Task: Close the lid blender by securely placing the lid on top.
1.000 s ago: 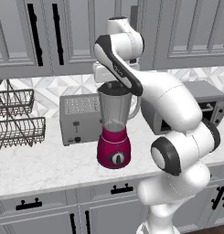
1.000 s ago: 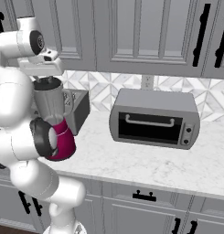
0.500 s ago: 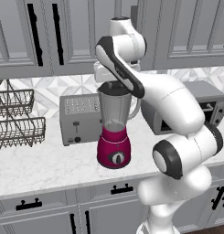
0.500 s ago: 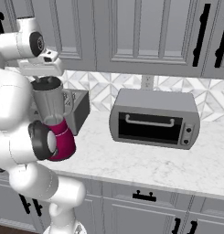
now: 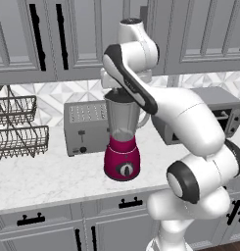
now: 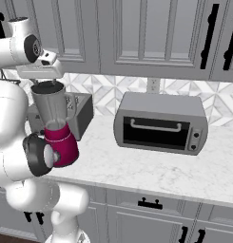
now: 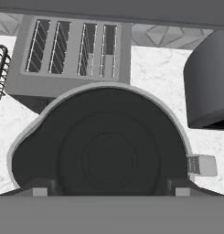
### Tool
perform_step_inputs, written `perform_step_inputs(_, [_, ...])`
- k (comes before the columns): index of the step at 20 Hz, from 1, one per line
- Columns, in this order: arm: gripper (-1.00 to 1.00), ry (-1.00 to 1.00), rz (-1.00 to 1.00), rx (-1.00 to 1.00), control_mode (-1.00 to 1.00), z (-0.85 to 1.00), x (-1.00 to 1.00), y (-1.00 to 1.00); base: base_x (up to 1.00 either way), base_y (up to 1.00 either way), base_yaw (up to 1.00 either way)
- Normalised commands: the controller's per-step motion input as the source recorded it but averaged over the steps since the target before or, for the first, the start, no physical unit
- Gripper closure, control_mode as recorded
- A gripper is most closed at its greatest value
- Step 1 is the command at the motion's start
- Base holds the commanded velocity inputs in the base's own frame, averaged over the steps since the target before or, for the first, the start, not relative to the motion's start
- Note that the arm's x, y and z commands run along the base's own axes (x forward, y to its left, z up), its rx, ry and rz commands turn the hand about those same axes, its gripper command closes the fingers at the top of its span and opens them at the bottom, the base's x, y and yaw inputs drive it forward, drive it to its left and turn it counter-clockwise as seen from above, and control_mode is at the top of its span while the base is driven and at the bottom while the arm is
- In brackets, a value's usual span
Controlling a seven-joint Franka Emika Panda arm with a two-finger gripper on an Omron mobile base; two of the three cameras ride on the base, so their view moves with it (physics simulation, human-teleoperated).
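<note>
Overhead, grey panelled cabinets (image 6: 137, 33) with black handles are hanging above a tiled backsplash (image 6: 103, 90), and a white marble counter (image 6: 151, 166) is running below over matching drawers. Standing on it, from large to small: a silver toaster oven (image 6: 160, 123), a boxy toaster (image 5: 84, 127), a wire rack (image 5: 18, 127) and the blender (image 5: 122, 142), its magenta base facing forward. Directly above the jar mouth the gripper (image 5: 122, 84) is hovering; its jaws are wide open. The black lid (image 7: 104, 151) is lying within the jar rim, seen from the hand camera.
</note>
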Motion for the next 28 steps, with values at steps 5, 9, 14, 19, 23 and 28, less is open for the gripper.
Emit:
perform_step_inputs(5, [-1.00,-0.22,0.00,0.01,-1.00,0.06,-0.54,-0.09,0.00,0.00,0.00])
perform_step_inputs(9, [-1.00,-0.46,0.00,0.10,-1.00,0.00,-1.00,-0.74,0.00,0.00,0.00])
perform_step_inputs(14, [-1.00,-0.33,0.00,0.07,-1.00,-0.30,-1.00,-0.99,0.00,0.00,0.00])
perform_step_inputs(19, [-1.00,-0.04,0.00,0.00,-1.00,-0.93,-1.00,-1.00,0.00,0.00,0.00])
perform_step_inputs(23, [-1.00,0.00,0.00,0.00,-1.00,-1.00,-1.00,-1.00,0.00,0.00,0.00])
perform_step_inputs(28, [-1.00,-0.21,0.00,0.04,-1.00,-0.51,-1.00,-0.98,0.00,0.00,0.00])
